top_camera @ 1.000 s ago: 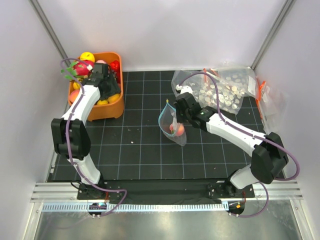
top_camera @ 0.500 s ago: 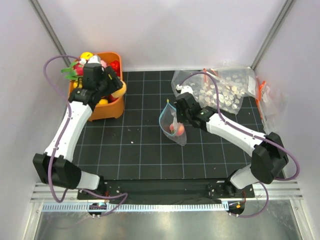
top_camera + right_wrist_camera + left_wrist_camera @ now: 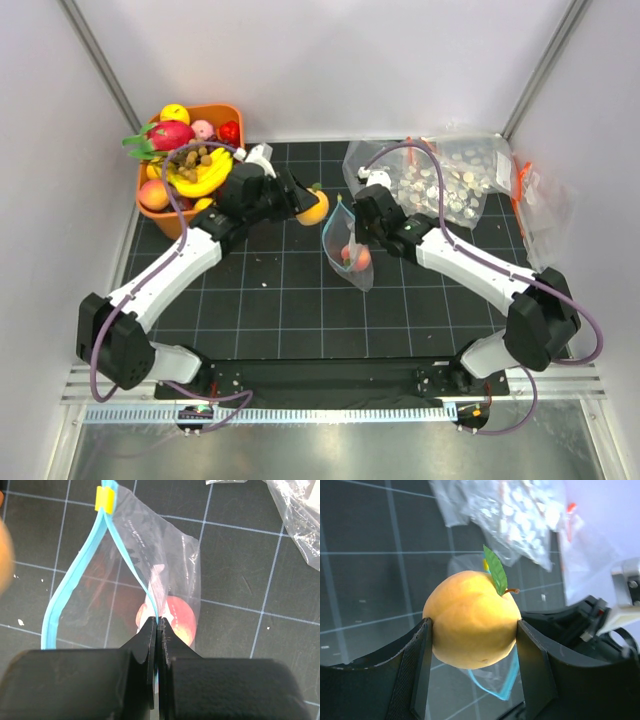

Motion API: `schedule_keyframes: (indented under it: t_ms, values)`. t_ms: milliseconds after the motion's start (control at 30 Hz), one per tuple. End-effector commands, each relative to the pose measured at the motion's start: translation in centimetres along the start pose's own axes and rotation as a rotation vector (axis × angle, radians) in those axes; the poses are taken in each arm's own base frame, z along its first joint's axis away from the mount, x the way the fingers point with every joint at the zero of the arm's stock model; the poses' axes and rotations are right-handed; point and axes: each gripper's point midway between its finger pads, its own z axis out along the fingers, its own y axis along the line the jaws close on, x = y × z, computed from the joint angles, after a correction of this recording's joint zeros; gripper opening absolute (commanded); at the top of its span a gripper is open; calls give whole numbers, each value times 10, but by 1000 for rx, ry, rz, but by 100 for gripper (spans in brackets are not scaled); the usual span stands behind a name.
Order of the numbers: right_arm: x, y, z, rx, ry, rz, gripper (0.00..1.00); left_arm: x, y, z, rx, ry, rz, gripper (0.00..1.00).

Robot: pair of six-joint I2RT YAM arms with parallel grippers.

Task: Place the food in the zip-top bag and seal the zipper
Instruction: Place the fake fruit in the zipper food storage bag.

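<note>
what changed: the left arm has swung away from the bin (image 3: 215,108) in the upper left of the top view and now sits mid-frame, and it has brought the orange (image 3: 314,208) along

left gripper (image 3: 472,630): clamped on the orange, one finger on each side, leaf poking up in the wrist view

orange: up off the floor, just left of the bag (image 3: 347,262) mouth in the top view; near it, and I can't tell if it's touching the lip yet

right gripper (image 3: 157,630): hasn't budged, jaws pressed together on one lip of the bag right at the zipper (image 3: 65,595), holding it up

bag: centre of the top view, mouth turned toward the upper left, so pretty much facing the incoming fruit; the teal strip gapes in a loop in the right wrist view

peach (image 3: 172,617): already inside, sitting low in the bag below the pinched lip

bin: the banana (image 3: 200,180) and the rest stay put up there, no use to us

bigger bags (image 3: 450,180): upper right, untouched

what it means: looks to me like fruit one is in and fruit two is on final approach, so the pickup part is over; what's left is pushing the orange through the mouth, letting go, then running the zipper shut

worry: the mouth looks barely wider than the orange, so it could snag the free lip
</note>
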Motion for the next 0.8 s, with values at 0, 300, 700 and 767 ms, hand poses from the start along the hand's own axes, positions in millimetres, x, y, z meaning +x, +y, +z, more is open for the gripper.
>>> schedule_keyframes:
  t_ms: [0,300,700,767]
  values:
    - [-25,1,-11,-15,-103,82,1,-10,-56,-1,214,-62,-55,42]
    - [-21,-1,-8,1,-94,86,1,15,-81,2,277,-27,-58,41]
    - [-24,-13,-11,58,-123,120,1,65,-50,40,200,23,-117,38]
    - [-24,-15,-12,66,-127,122,1,69,-46,42,195,21,-123,37]
